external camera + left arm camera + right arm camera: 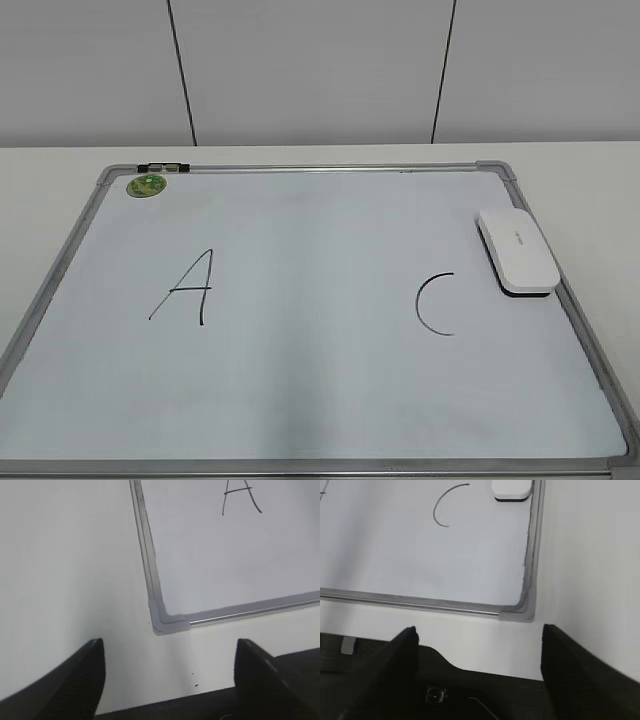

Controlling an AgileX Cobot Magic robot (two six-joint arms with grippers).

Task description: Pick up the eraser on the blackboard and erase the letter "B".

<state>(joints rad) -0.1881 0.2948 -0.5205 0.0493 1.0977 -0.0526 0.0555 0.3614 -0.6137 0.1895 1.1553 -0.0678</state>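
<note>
The blackboard (300, 390) is a white dry-erase board with a silver frame, lying flat on the table. The white eraser (516, 250) lies on its right side, near the frame; its near end shows in the right wrist view (510, 489). A black "A" (188, 288) is on the left and a black "C" (433, 303) on the right. No letter "B" is visible between them. My left gripper (169, 647) is open and empty, off the board's near left corner (167, 622). My right gripper (479, 632) is open and empty, off the near right corner (522, 611). Neither arm shows in the exterior view.
A round green magnet (146, 185) sits at the board's far left corner, beside a black marker (163, 167) on the frame. White table (590, 190) surrounds the board. A grey panelled wall (310, 70) stands behind. A dark robot base (470, 695) lies under the right gripper.
</note>
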